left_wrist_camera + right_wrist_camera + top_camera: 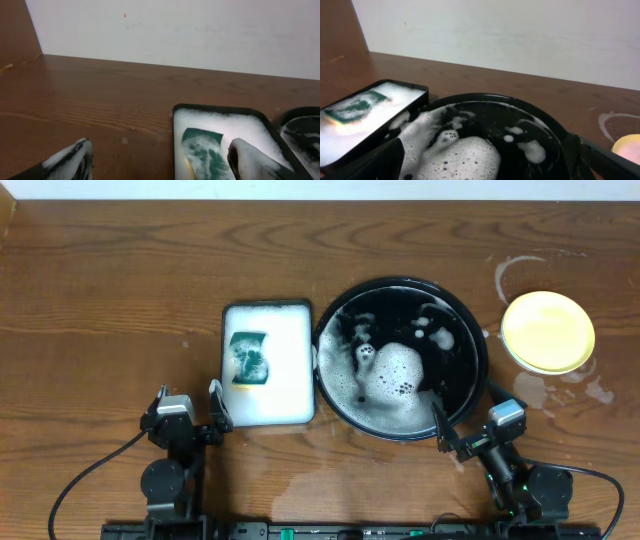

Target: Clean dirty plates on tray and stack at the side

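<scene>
The round black tray [472, 330] sits right of centre, wet, with a mound of foam [392, 375] inside; no plate shows in it. A yellow plate [547, 332] rests on the bare wood at the side [520, 275], among whitish soapy rings. In the right wrist view it shows as a sliver [627, 146] at the right edge. My left gripper [190, 405] stands open near the front edge, left of the black rectangular tray, its foam-coated fingers [70, 160] holding nothing. My right gripper [468, 418] stands open at the round tray's [485, 97] front-right rim, also holding nothing.
A black rectangular tray [290, 310] full of suds holds a green sponge [249, 359] just left of the round tray; the sponge [202, 150] lies ahead of my left gripper's right finger. A pale wall runs behind the table.
</scene>
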### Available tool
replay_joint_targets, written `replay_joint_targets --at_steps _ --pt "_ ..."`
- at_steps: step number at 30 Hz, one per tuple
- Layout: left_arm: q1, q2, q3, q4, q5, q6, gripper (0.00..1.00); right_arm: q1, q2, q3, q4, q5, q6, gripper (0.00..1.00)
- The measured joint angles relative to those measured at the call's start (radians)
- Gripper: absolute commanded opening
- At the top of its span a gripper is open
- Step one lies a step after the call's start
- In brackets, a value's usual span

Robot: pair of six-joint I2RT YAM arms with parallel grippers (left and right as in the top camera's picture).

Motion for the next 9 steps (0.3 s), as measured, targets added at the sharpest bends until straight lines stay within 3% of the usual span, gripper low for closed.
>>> replay_joint_targets --at_steps 9 --pt "0.000 0.000 0.000 0.000 0.000 0.000 0.88 0.000 0.000 0.000 0.000 0.000 0.000 0.99"
